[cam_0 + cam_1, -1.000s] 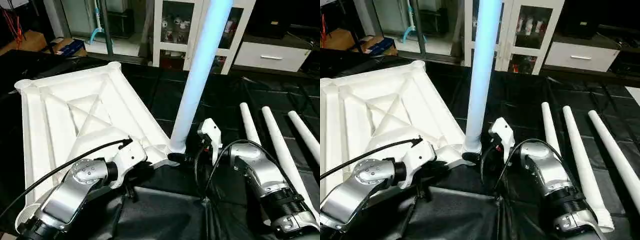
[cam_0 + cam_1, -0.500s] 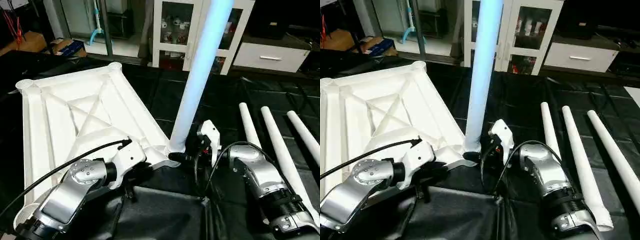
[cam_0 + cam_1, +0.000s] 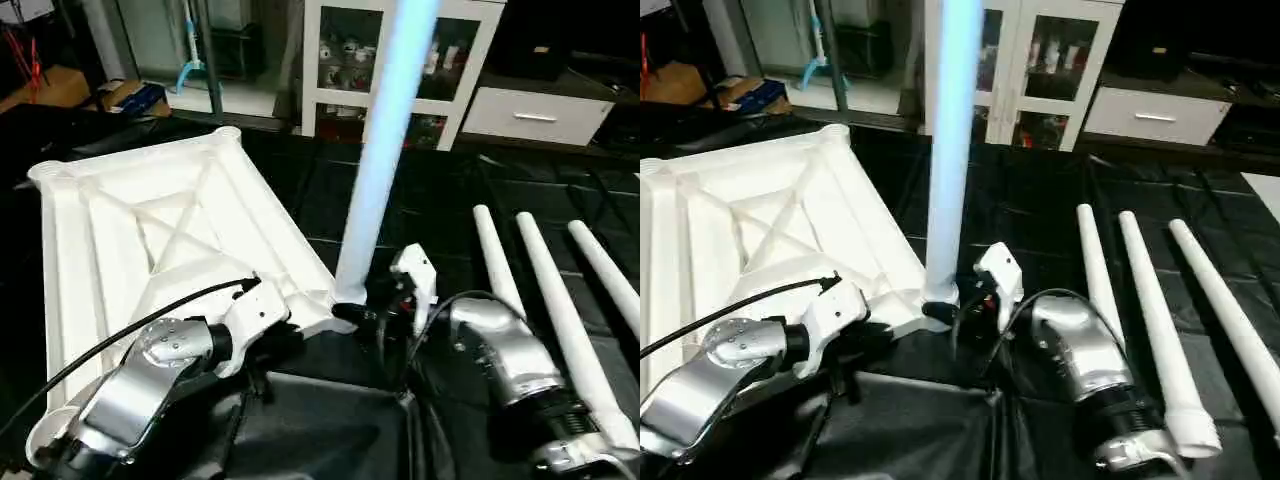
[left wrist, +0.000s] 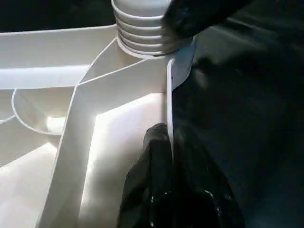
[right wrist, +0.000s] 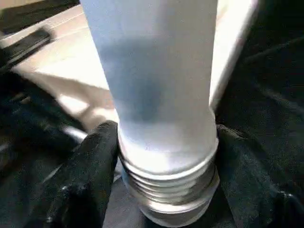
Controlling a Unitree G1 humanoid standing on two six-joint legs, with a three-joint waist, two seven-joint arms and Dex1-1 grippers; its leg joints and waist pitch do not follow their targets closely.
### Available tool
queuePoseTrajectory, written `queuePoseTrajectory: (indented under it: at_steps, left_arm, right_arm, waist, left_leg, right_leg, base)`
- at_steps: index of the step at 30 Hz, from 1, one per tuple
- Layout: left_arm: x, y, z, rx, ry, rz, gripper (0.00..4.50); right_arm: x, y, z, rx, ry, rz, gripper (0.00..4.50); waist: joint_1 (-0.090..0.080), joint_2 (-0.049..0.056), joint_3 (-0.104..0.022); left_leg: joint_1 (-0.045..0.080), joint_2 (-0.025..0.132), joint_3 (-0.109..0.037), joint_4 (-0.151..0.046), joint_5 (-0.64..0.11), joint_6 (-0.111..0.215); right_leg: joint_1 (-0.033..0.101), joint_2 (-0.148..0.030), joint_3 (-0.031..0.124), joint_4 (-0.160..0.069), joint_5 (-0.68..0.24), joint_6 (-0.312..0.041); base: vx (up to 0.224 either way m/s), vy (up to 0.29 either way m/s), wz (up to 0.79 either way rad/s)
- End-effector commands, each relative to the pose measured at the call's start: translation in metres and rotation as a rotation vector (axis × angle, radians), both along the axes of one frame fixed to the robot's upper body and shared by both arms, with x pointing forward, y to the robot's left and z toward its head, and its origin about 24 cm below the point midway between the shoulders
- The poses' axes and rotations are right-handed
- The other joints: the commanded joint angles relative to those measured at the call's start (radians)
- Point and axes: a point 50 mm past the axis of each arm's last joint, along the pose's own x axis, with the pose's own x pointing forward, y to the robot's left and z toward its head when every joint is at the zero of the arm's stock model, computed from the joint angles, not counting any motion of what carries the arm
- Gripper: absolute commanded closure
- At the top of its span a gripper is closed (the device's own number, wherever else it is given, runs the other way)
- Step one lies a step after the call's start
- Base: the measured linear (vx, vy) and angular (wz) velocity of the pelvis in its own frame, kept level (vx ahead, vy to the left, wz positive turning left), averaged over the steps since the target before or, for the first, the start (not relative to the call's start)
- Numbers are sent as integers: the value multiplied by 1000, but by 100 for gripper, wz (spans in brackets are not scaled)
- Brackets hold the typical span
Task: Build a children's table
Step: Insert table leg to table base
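Bracing the upturned tabletop (image 3: 150,230) by its rim, the left gripper (image 4: 168,142) pinches shut on the edge wall so that the right gripper (image 5: 166,156), fingers clasping the upright leg's (image 3: 385,150) threaded base, can turn it in the corner socket.

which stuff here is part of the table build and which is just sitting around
Part of the job:
- upturned table top
- upright leg at its near corner
- three spare legs lying on the black sheet

Just around:
- glass-door cabinet
- drawer unit
- cardboard box
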Motion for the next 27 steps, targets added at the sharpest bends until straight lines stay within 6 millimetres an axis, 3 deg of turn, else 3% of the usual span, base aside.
queuePoseTrajectory:
  at_steps: [1,2,6,11,20,27]
  left_arm:
    - [0,-12,0,-7,-6,-30,450]
    - [1,-12,0,-6,-6,-29,450]
    - [23,-26,1,2,-49,85,450]
    - [34,-34,0,13,-66,144,450]
    - [33,-37,-3,10,-53,132,450]
    - [32,-33,-3,13,-48,126,450]
  right_arm:
    - [5,-12,-16,-102,43,-162,178]
    - [6,-12,-16,-104,43,-167,178]
    - [18,-3,-27,-114,86,-468,178]
    - [20,12,-33,-61,143,-602,178]
    - [24,26,-27,-35,109,-555,178]
    - [25,33,-19,28,78,-495,178]
  waist:
    - [-6,10,-39]
    - [-8,10,-38]
    - [-25,9,-35]
    - [-28,10,-39]
    - [-26,14,-39]
    - [-27,13,-37]
  left_leg:
    - [13,73,-39,-93,-331,-38]
    - [17,73,-41,-93,-357,-44]
    - [20,70,-48,-93,-411,-61]
    - [18,70,-49,-96,-429,-58]
    - [16,73,-46,-99,-422,-50]
    - [16,73,-47,-101,-451,-50]
  right_leg:
    - [26,-86,46,-79,-373,-189]
    - [21,-87,47,-84,-406,-174]
    - [12,-90,45,-97,-510,-140]
    - [9,-88,44,-98,-479,-133]
    - [10,-88,47,-93,-418,-159]
    - [6,-89,48,-99,-465,-145]
  base:
    - [0,0,0]
    - [0,0,0]
    - [0,0,0]
    - [0,0,0]
    - [0,0,0]
    - [0,0,0]
